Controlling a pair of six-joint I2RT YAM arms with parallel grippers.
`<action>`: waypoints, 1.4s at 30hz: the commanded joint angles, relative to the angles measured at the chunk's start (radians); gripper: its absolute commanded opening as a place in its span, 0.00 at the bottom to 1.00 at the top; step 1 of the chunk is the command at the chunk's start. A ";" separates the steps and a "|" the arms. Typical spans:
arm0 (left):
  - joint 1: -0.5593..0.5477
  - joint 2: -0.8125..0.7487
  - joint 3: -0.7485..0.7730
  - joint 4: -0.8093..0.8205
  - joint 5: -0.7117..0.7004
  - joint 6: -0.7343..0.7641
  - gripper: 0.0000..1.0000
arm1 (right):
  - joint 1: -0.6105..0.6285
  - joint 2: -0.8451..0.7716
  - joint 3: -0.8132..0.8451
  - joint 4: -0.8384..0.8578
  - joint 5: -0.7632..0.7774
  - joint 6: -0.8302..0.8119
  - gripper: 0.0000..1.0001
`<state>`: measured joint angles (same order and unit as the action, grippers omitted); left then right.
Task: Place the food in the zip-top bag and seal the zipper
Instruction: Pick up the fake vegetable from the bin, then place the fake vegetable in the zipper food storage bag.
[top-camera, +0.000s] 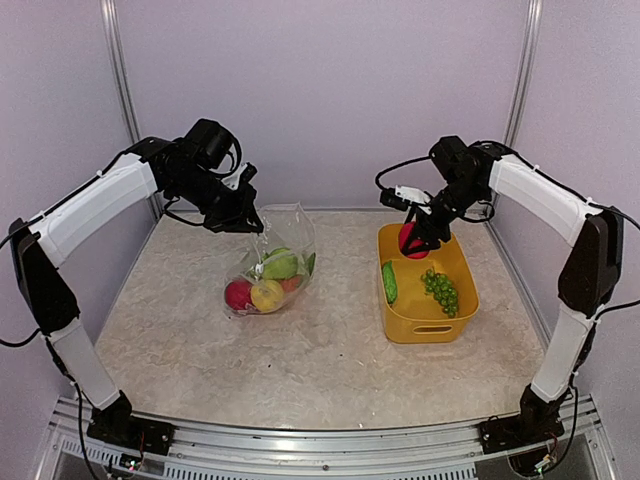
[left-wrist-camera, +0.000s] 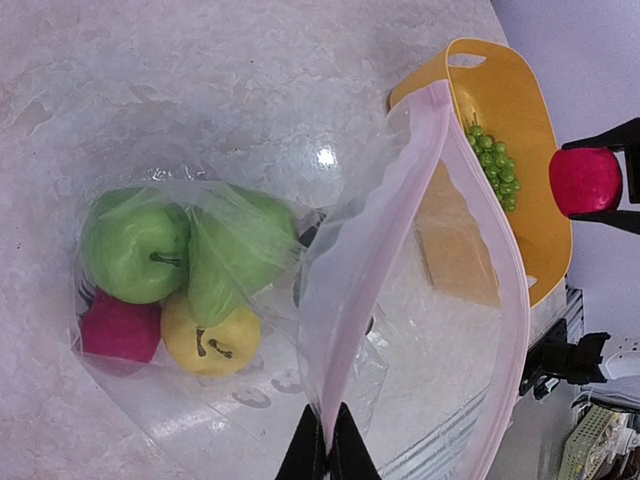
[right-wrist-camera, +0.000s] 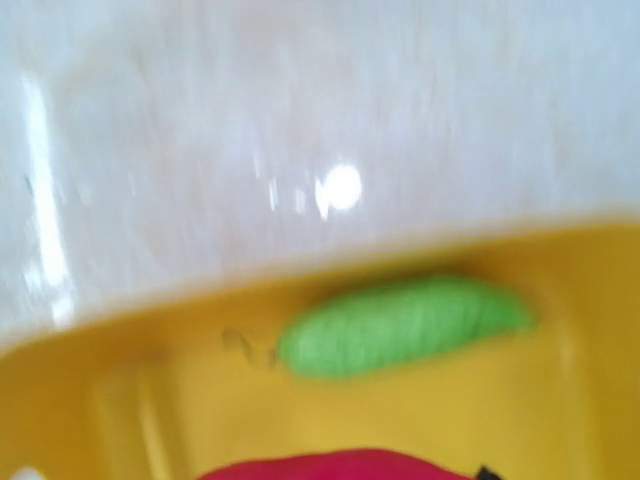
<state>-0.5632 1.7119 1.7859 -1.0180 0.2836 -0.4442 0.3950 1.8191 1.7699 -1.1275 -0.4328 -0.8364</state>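
Two grippers are mine, and each has a job. Nearest my bases is the flat, pale speckled worktop (top-camera: 330, 370). Farther out on my left, my left gripper (left-wrist-camera: 327, 440) is pinched tight on the mouth edge of the clear thin plastic zip-top bag (top-camera: 290, 235). It holds the bag right at its narrow pinkish zipper strip (left-wrist-camera: 372, 250), and it lifts that edge so the mouth gapes. Low in the bag lie a round green toy apple (left-wrist-camera: 135, 245), a round yellow toy fruit (left-wrist-camera: 210, 335) and a red toy fruit (left-wrist-camera: 120, 328).

On my right, my right gripper (top-camera: 415, 240) holds a round red toy food piece (left-wrist-camera: 585, 180) just above the yellow plastic basket (top-camera: 430, 328). A green toy cucumber (top-camera: 389, 282) and a bunch of small green toy grapes (top-camera: 441, 290) lie in the basket.

From the red piece, the mouth of the bag lies off to my left, well apart. I think it opens up and toward the basket, and its long edge runs from my left gripper toward the basket. So I judge the red piece must go sideways, then down into the gap. My right arm is the nearer one for that. The worktop between bag and basket gives room. Plain pale walls (top-camera: 330, 90) stand behind.
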 joint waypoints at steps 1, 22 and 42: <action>0.003 -0.027 -0.003 0.020 -0.006 0.000 0.02 | 0.093 -0.042 0.104 0.090 -0.141 0.108 0.39; -0.020 -0.083 0.019 0.085 -0.002 -0.002 0.00 | 0.361 0.105 0.159 0.792 -0.245 0.568 0.44; 0.024 -0.123 -0.039 0.097 -0.033 0.009 0.00 | 0.403 0.049 0.203 0.587 -0.205 0.443 0.98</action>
<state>-0.5560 1.6314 1.7512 -0.9321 0.2752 -0.4477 0.7975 1.9846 1.9556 -0.4114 -0.6685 -0.2897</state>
